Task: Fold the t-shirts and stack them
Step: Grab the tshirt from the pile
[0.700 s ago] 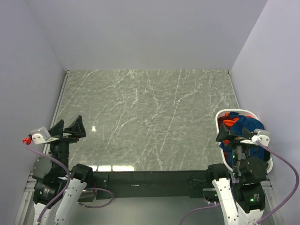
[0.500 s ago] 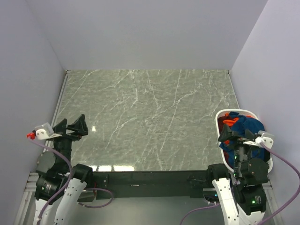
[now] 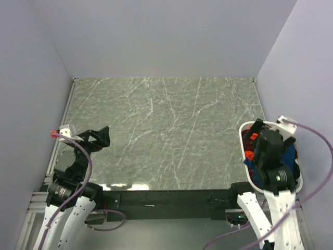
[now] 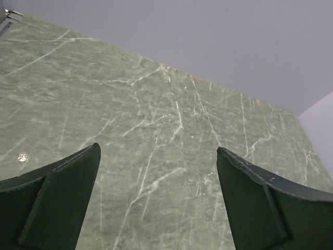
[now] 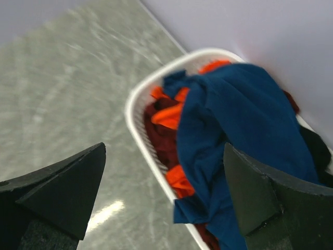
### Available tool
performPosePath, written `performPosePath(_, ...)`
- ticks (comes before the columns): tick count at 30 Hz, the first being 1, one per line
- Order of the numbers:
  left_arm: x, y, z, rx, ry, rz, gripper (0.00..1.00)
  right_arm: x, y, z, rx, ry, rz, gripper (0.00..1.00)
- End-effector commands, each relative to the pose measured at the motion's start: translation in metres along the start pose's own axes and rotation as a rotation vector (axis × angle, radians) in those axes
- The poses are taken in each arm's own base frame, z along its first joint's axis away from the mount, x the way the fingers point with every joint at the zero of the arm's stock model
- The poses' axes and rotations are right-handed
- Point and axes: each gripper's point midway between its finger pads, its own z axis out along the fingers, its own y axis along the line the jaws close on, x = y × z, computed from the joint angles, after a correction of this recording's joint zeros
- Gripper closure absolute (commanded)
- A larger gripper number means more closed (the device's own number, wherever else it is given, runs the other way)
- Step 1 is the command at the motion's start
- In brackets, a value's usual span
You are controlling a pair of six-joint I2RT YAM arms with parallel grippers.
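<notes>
Cloth is seen heaped in the white basket (image 3: 242,136) at the right edge of the table (image 3: 166,130) in the overhead view, where the t-shirts (image 3: 253,139) are largely hidden by the right arm held above them; none is laid on the table, so the task is judged to be at its very start. The left gripper (image 3: 95,138) is held high over the table's left side, well apart from the basket, and nothing is carried in it. In the left wrist view only bare marbled surface is framed between its two fingers, which are spread wide. In the right wrist view the right gripper (image 5: 162,151) is shown with fingers likewise spread wide, poised above the basket with no cloth caught between them. A blue shirt (image 5: 244,114) is draped on top of the heap and hangs over the rim on the table side; an orange shirt (image 5: 169,117) and dark red cloth (image 5: 156,136) are packed beneath it. The shirts are judged light, limp and unbreakable, liable to sag, bunch and drag neighbours along when lifted. A hold is best taken on a raised fold of the blue shirt at the top of the pile, pinched through as few layers as possible, so that it can be drawn out alone and spread on the table.
</notes>
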Motion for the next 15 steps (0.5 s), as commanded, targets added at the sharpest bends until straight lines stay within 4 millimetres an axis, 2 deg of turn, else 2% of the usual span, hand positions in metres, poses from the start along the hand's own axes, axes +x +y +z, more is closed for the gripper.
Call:
performPosePath(1,-0.008,-0.011,-0.002,0.05,-0.026,-0.016,0.01,0.001,-0.025,0.012,0.231,0.043,-0.031,0.0)
performPosePath(9,-0.014,-0.02,-0.014,0.113,-0.066,-0.045,0.01,0.011,-0.028,0.051,0.364,0.14,-0.086,0.05)
performPosePath(11,-0.014,-0.022,-0.017,0.124,-0.065,-0.049,0.01,0.013,-0.036,0.066,0.401,0.167,-0.044,0.05)
performPosePath(15,-0.013,-0.025,-0.019,0.139,-0.064,-0.053,0.01,0.017,-0.039,0.087,0.395,0.187,0.044,0.07)
